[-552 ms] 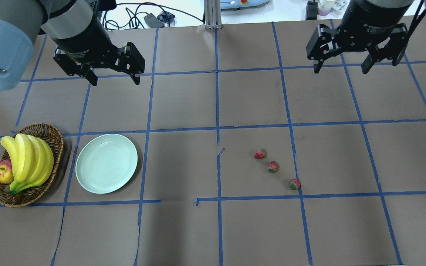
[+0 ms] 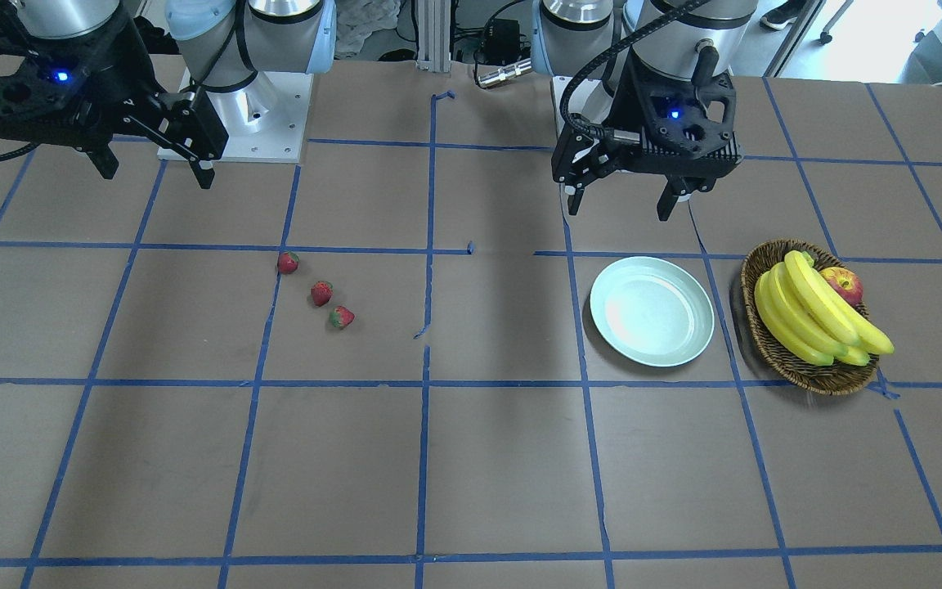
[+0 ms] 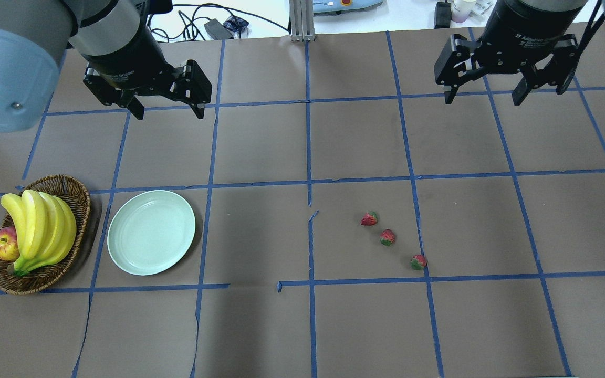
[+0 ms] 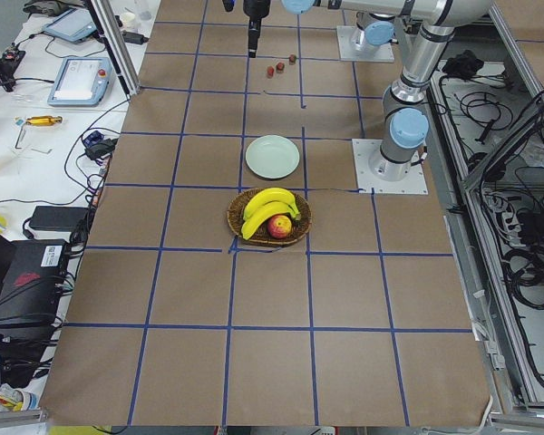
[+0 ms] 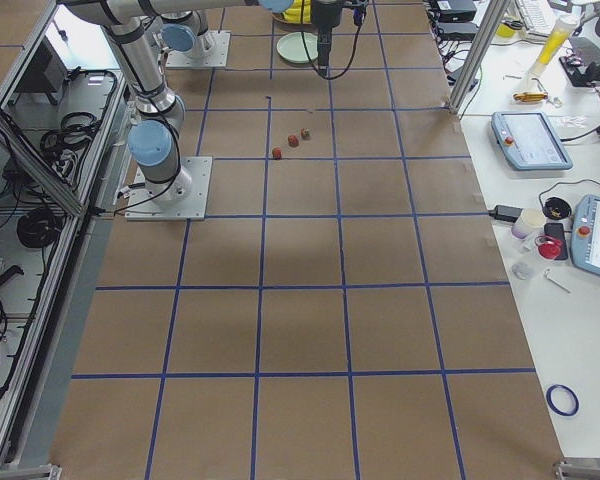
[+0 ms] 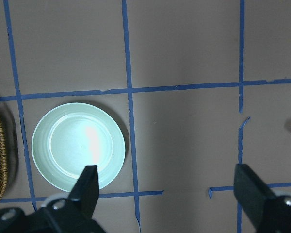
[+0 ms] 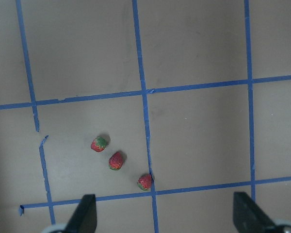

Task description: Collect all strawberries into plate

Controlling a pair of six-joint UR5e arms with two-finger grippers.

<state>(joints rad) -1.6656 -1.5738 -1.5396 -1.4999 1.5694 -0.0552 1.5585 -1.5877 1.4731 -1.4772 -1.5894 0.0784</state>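
Three small red strawberries (image 3: pixel 369 219) (image 3: pixel 387 237) (image 3: pixel 418 262) lie in a diagonal row on the brown table, right of centre; they also show in the right wrist view (image 7: pixel 100 143) (image 7: pixel 116 160) (image 7: pixel 145 182). The pale mint-green plate (image 3: pixel 150 232) sits empty at the left, also in the left wrist view (image 6: pixel 78 145). My left gripper (image 3: pixel 165 111) hangs open and empty high above the table, behind the plate. My right gripper (image 3: pixel 482 98) hangs open and empty high at the far right, well behind the strawberries.
A brown wicker basket (image 3: pixel 79 199) with bananas (image 3: pixel 40 228) and a red-yellow apple (image 3: pixel 3 244) stands just left of the plate. Blue tape lines grid the table. Cables and devices lie beyond the far edge.
My left gripper has shifted a little to the right and toward the table's far edge. The right gripper, strawberries and plate have not moved.
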